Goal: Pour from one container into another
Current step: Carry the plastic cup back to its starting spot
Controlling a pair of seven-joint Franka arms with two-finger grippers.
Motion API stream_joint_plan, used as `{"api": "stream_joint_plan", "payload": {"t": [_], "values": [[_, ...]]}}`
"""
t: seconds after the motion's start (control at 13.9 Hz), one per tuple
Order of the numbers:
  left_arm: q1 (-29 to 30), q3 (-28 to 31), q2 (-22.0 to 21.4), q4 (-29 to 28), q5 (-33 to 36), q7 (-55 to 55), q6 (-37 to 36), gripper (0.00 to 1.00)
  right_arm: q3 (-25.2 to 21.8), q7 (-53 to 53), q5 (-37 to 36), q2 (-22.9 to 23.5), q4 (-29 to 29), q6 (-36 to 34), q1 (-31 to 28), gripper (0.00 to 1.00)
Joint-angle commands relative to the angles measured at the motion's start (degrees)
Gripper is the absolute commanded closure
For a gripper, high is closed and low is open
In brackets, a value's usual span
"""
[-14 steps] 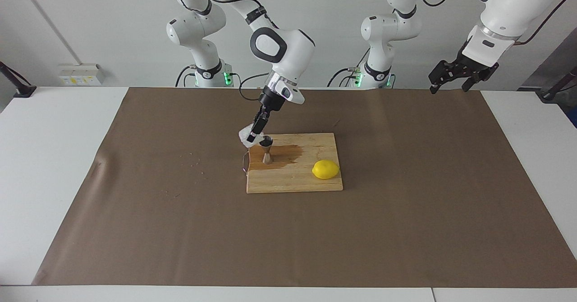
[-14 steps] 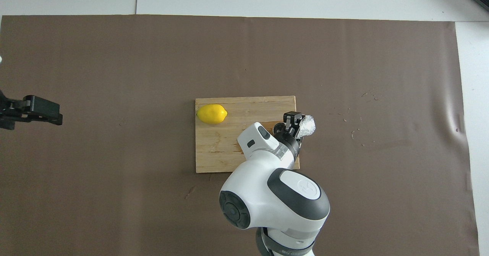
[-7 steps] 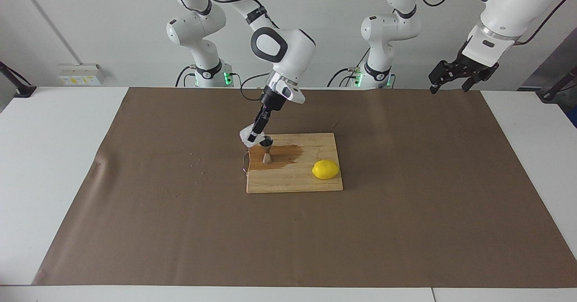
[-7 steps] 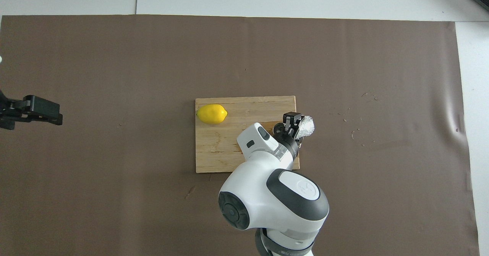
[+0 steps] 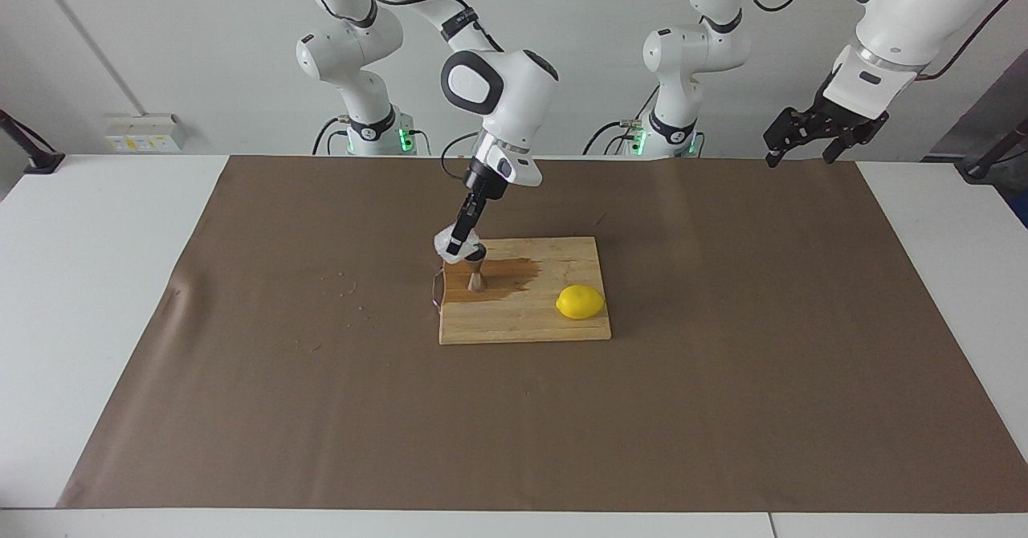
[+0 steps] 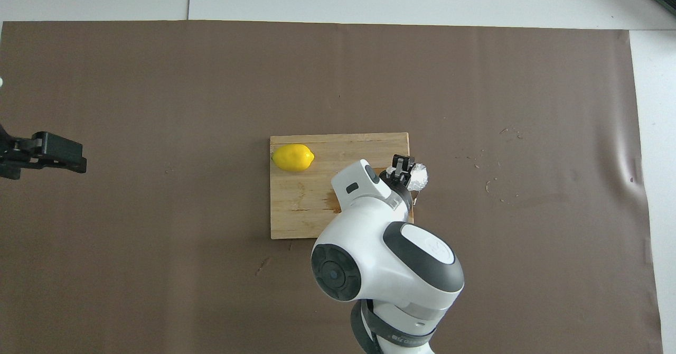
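Observation:
The steel jigger (image 5: 475, 274) stands upright on the wooden board (image 5: 522, 321), at the board's end toward the right arm. My right gripper (image 5: 458, 246) is shut on the crinkled whitish plastic cup (image 5: 444, 242) and holds it tilted just above the jigger's rim. In the overhead view the cup (image 6: 420, 176) shows beside the right gripper (image 6: 401, 165), and the arm hides the jigger. My left gripper (image 5: 801, 146) waits, open and empty, raised over the left arm's end of the table; it also shows in the overhead view (image 6: 53, 153).
A yellow lemon (image 5: 580, 302) lies on the board (image 6: 296, 211) at the end toward the left arm, also in the overhead view (image 6: 293, 157). A dark wet stain (image 5: 514, 270) spreads on the board beside the jigger. A brown mat (image 5: 723, 361) covers the table.
The right arm's wrist has turned, and the cup has shifted slightly closer over the jigger's rim. The left arm has not moved.

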Motion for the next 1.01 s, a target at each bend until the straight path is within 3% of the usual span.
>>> {"api": "stream_joint_plan", "payload": {"t": [0.0,0.22,0.72,0.94], "values": [[-0.4,0.6,-1.3,-1.3,-0.6,0.1,-0.4,0.00,0.5,-4.7,2.8,0.1,1.1,2.2,-2.7,1.00],[-0.4,0.6,-1.3,-1.3,-0.6,0.1,-0.4,0.00,0.4,-7.6,4.5,0.1,1.2,2.2,-3.8,1.00],[-0.4,0.6,-1.3,-1.3,-0.6,0.1,-0.4,0.00,0.2,-26.3,18.3,-1.4,1.0,2.3,-10.2,1.00],[-0.4,0.6,-1.3,-1.3,-0.6,0.1,-0.4,0.00,0.3,-34.3,25.2,-1.6,-1.4,7.1,-15.1,1.00]]}}
